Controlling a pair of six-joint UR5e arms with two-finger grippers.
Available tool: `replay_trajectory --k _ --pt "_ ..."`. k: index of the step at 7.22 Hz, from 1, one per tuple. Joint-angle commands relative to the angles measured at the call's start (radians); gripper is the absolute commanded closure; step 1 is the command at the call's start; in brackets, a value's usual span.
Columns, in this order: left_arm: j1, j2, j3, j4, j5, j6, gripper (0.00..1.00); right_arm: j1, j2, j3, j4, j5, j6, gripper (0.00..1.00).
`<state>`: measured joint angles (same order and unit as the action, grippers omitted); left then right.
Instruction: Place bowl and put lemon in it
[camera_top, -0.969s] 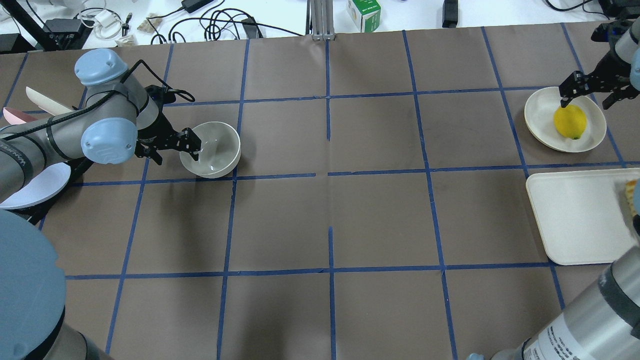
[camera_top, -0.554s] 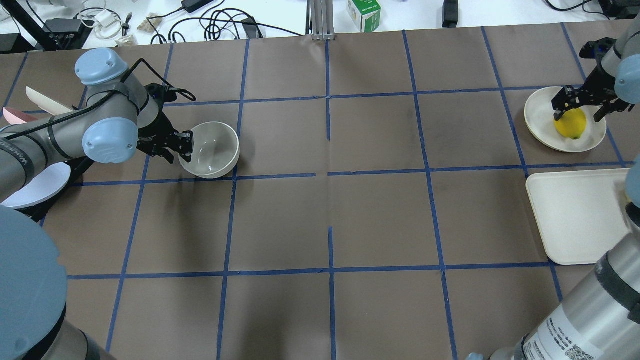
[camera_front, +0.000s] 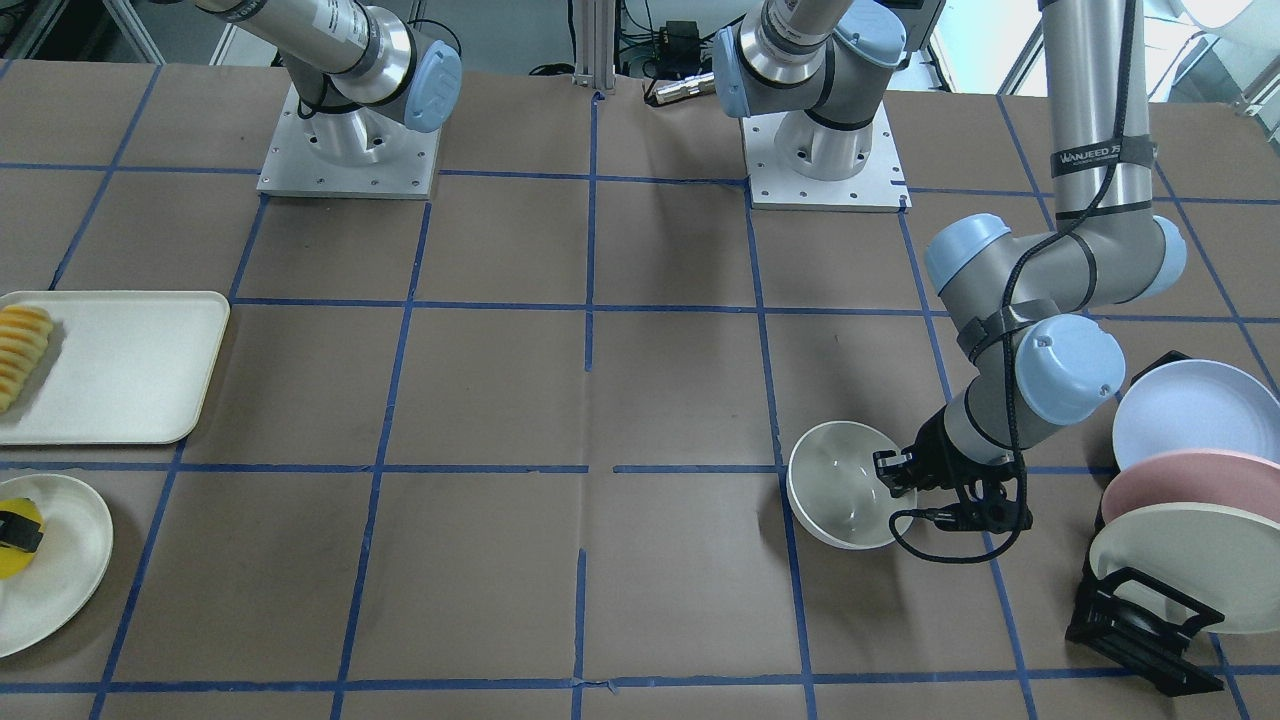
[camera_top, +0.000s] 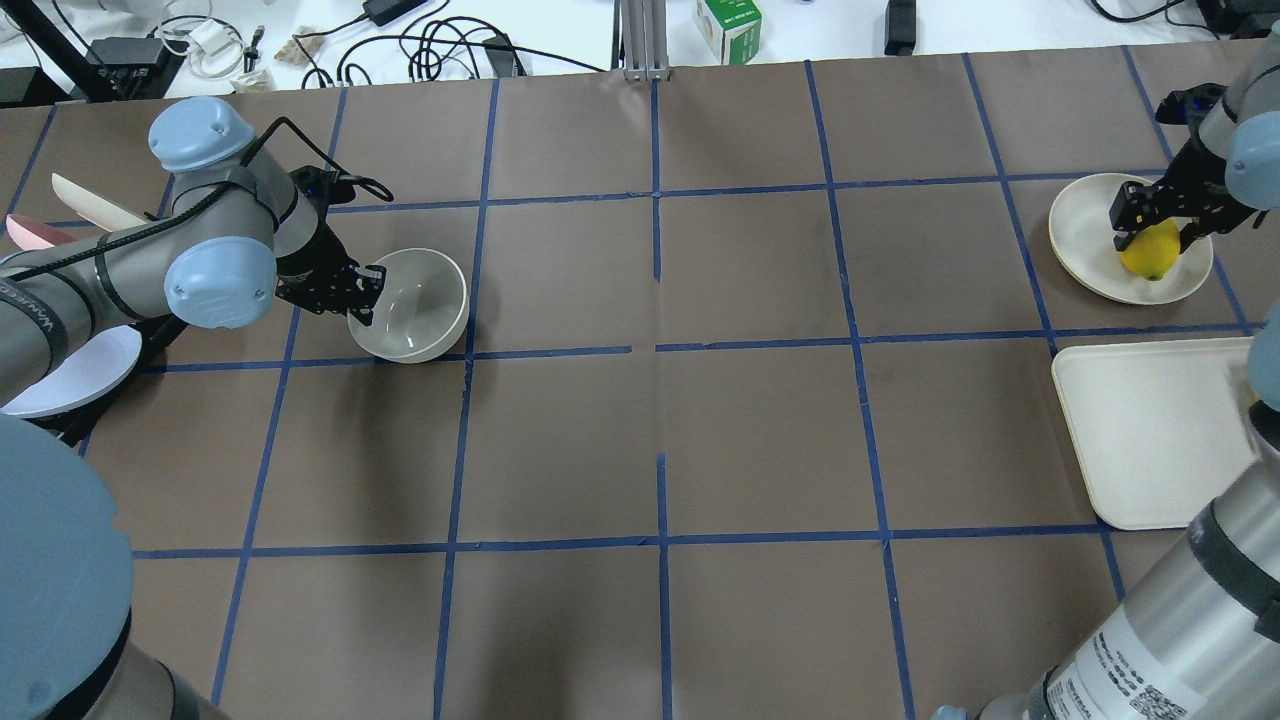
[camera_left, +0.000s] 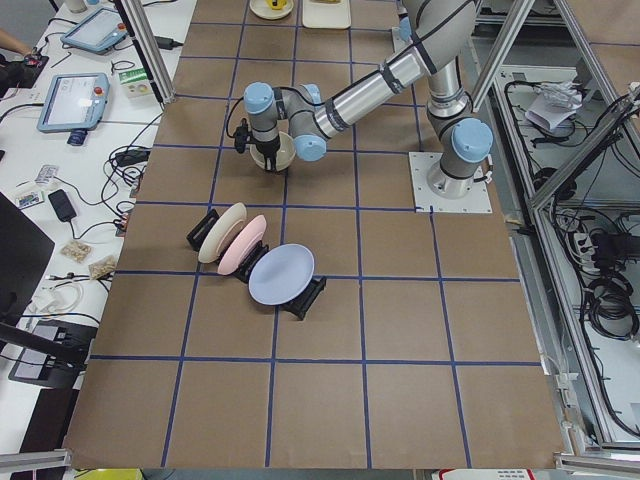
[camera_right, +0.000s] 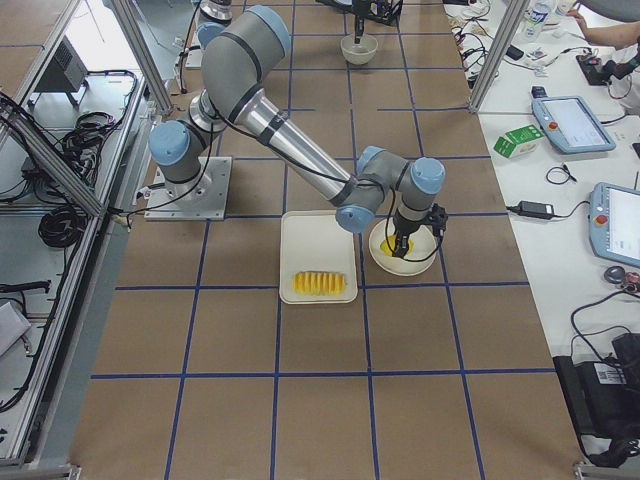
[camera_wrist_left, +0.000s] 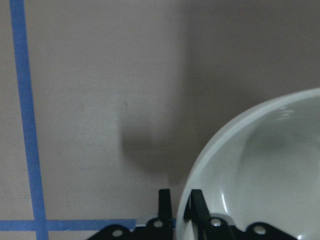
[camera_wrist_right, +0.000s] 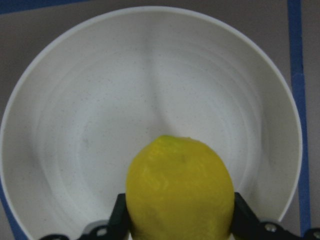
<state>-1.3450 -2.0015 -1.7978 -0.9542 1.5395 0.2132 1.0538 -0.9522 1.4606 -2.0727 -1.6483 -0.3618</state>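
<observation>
The off-white bowl (camera_top: 415, 305) sits tilted at the table's left, right of centre in the front view (camera_front: 838, 488). My left gripper (camera_top: 362, 290) is shut on its near rim; the left wrist view shows the fingers (camera_wrist_left: 196, 202) pinching the rim of the bowl (camera_wrist_left: 265, 170). The yellow lemon (camera_top: 1150, 260) lies on a flat cream plate (camera_top: 1080, 230) at the far right. My right gripper (camera_top: 1152, 238) is shut on the lemon; in the right wrist view its fingers press both sides of the lemon (camera_wrist_right: 180, 195).
A cream tray (camera_top: 1150, 440) lies next to the plate, with a row of orange-yellow slices (camera_front: 20, 355) on it. A rack of pastel plates (camera_front: 1180, 470) stands just behind my left arm. Cables and boxes lie beyond the table's far edge.
My left gripper closed on the bowl's rim, and the bowl tilted and shifted slightly left. My right gripper came down over the lemon and closed on it.
</observation>
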Motion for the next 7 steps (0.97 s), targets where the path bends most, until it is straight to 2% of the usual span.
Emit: replay_trajectory --k 1,2,3,4,7 --pt "-0.002 0.016 0.001 0.000 -0.018 0.000 1.00 0.002 -0.077 -0.002 0.105 0.001 0.004 1.00" --pt "-0.018 0.036 0.009 -0.005 -0.083 -0.012 1.00 0.006 -0.136 0.000 0.162 0.013 0.007 1.00" --pt "-0.025 0.053 0.011 -0.017 -0.113 -0.023 1.00 0.024 -0.217 -0.002 0.233 0.021 0.007 1.00" --pt "-0.040 0.073 0.005 -0.023 -0.139 -0.053 1.00 0.066 -0.268 -0.006 0.305 0.065 0.026 1.00" --pt "-0.306 0.057 0.011 0.014 -0.144 -0.442 1.00 0.190 -0.332 -0.006 0.333 0.074 0.131 1.00"
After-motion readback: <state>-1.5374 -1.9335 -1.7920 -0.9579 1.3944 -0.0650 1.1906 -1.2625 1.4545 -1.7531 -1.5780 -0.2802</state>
